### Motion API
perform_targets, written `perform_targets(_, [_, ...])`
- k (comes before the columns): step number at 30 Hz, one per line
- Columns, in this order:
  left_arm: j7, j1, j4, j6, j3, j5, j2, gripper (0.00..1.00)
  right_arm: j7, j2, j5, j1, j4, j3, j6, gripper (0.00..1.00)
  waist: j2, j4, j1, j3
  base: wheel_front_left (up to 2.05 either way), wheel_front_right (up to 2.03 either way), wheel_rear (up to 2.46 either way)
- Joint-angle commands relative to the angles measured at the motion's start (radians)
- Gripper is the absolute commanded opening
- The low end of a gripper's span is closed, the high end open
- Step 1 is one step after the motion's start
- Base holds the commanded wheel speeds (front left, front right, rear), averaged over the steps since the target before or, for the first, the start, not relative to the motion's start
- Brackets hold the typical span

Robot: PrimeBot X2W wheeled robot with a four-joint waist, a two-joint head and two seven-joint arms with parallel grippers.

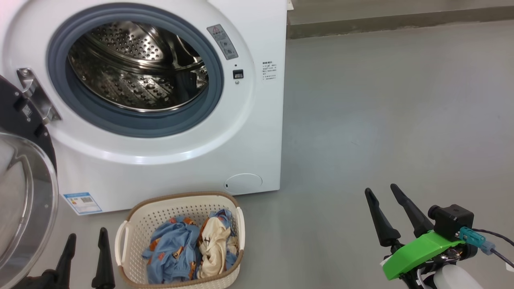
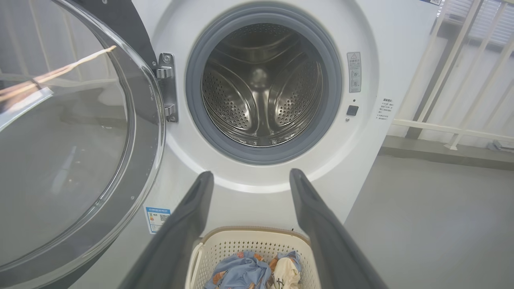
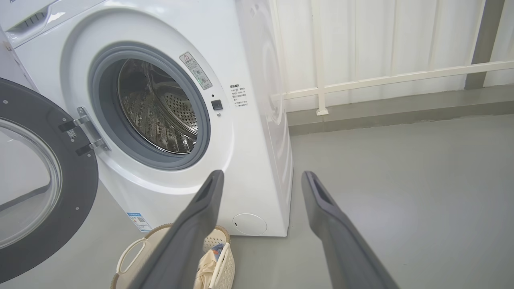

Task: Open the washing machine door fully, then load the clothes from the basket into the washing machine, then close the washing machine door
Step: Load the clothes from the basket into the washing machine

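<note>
Door first: in the head view the washing machine door (image 1: 24, 192) hangs swung out to the left of the washing machine (image 1: 257, 132), clear of the opening, so the opening step looks done (whether it is at its full stop I cannot tell). The drum (image 1: 136, 72) shows bare steel with nothing in it. The basket (image 1: 176, 197) sits on the floor (image 1: 381, 100) just in front of the machine. The clothes (image 1: 180, 249) lie heaped inside it, blue pieces with a cream one beside them. The left gripper (image 1: 88, 233) stands just left of the basket, fingers spread and holding nothing. The right gripper (image 1: 380, 188) is well off to the right over bare floor, likewise spread and empty.

From the left wrist, the door's glass bulges at the left on its hinge (image 2: 166, 86), the drum is empty right to the back, and the basket with its garments shows low between the two parted fingers.

From the right wrist, the door stands wide at the left. The basket peeps out behind one finger, a cream garment at its edge.

By my reckoning, loading has not begun. Every garment has to go in, and the door must be shut after that.
</note>
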Motion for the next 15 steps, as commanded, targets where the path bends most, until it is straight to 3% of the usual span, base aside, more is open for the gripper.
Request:
perform_targets(1, [-0.009,-0.034,-0.013,-0.003,0.038,0.009,0.016,1.0,-0.012,-0.005,-0.002,-0.015,-0.023,0.015,0.008,1.0,0.0,0.002,0.0001,0.0,1.54,-1.54,0.0])
perform_targets(15, [-0.009,-0.039,-0.009,-0.007,0.052,0.011,0.011,1.0,-0.012,-0.003,-0.002,-0.012,-0.026,0.015,0.008,1.0,0.0,0.01,0.0001,0.0,1.48,-1.48,0.0])
